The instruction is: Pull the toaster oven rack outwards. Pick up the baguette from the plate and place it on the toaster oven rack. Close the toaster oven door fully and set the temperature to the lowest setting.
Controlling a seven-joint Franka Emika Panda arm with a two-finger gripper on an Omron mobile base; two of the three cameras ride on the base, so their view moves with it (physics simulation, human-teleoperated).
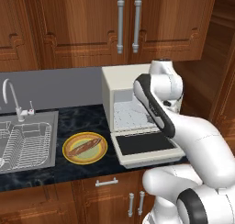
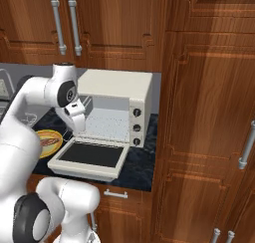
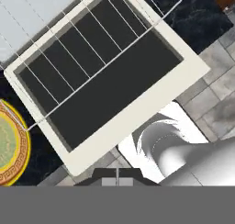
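Already the toaster oven door [image 1: 145,145] lay folded down flat on the dark counter [image 1: 78,120], its dark glass facing up, in front of the cream toaster oven [image 2: 117,85], whose cavity stood open. Inside, the toaster oven rack [image 2: 103,123] showed as a pale grey grid, and in the hand view its thin wires [image 3: 87,58] reached out over the glass of the lowered door, so the rack sat partly drawn forward. Three round knobs [image 2: 136,127] ran down the oven's right panel. The gripper [image 3: 117,175] appeared at the bottom of the hand view as dark tips drawn tight together with nothing between them, looking down on the front edge of the door. From the base views the white arm bent in close before the oven's mouth, and the fingers themselves could not be made out there. Left of the oven, just beside the lowered door, the plate [image 1: 69,155] with its yellow-orange rim and pale green centre rested on the counter, and the baguette [image 1: 85,146] lay slantwise across it, brown with pale slashes. Farther left, a sink [image 1: 53,126] held a silver wire dish rack [image 1: 25,145], with a curved faucet [image 1: 11,97] behind it. Brown wooden cabinets [image 1: 92,25] with long metal handles hung above, and more cabinet fronts stood below the counter.
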